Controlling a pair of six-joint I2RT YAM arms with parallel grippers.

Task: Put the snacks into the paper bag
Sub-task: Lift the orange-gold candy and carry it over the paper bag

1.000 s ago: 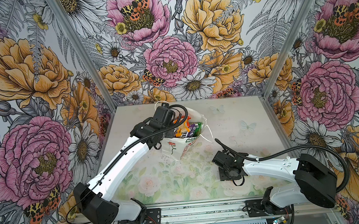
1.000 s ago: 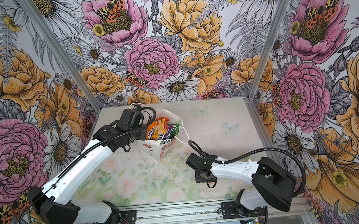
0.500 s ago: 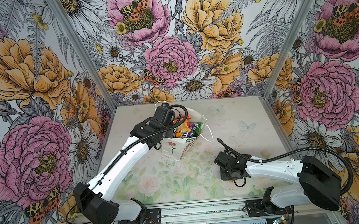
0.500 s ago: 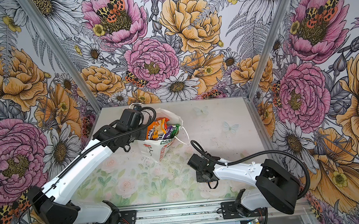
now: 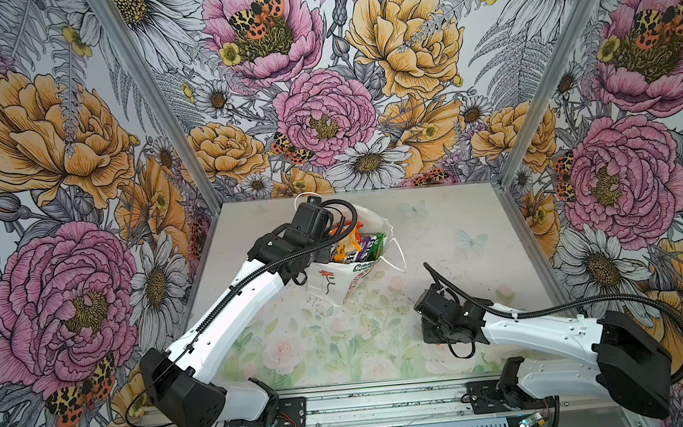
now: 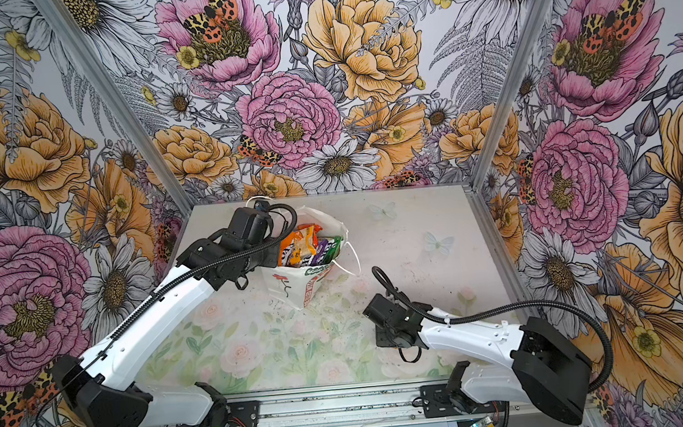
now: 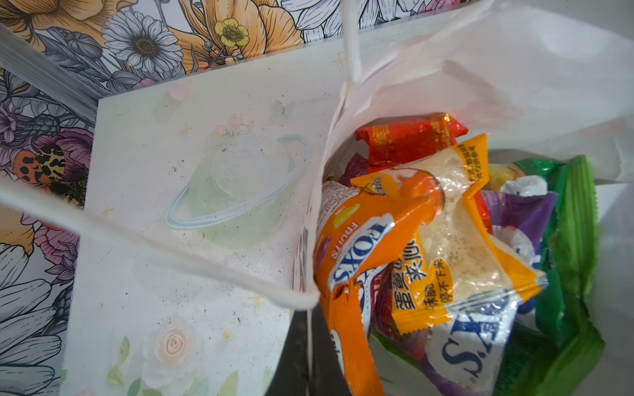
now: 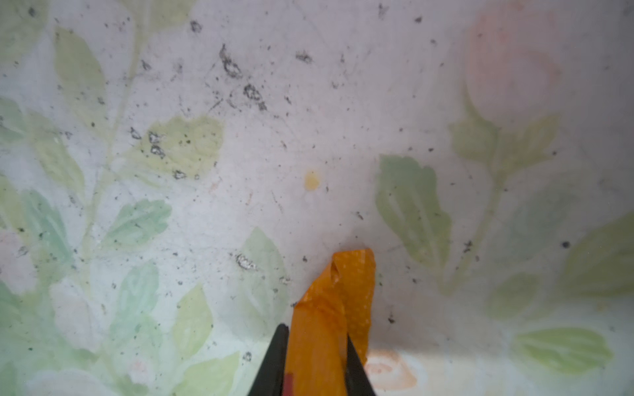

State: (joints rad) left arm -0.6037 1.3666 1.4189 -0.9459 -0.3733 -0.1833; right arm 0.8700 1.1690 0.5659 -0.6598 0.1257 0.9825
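Observation:
The white paper bag (image 5: 328, 280) (image 6: 285, 285) stands open at the table's middle back, in both top views. Several snacks (image 5: 353, 247) (image 6: 307, 246) fill it: orange, red, purple and green packets (image 7: 429, 240). My left gripper (image 7: 309, 346) is shut on the paper bag's rim, one finger outside and one inside. An orange sachet (image 8: 343, 284) sticks out from between the black fingers (image 8: 278, 363) of my right gripper (image 8: 317, 360), which is shut on it just above the table. In both top views the right wrist (image 5: 443, 315) hides that sachet.
Flowered walls close in the table (image 5: 457, 222) on three sides. A metal rail (image 5: 388, 402) with both arm bases runs along the front. The bag's cord handles hang loose, one (image 5: 397, 256) on its right side and one (image 7: 137, 240) across the left wrist view.
My right wrist has edged slightly to the right, low over the table, and its jaws have narrowed onto the orange sachet. The left arm and the bag have not moved.

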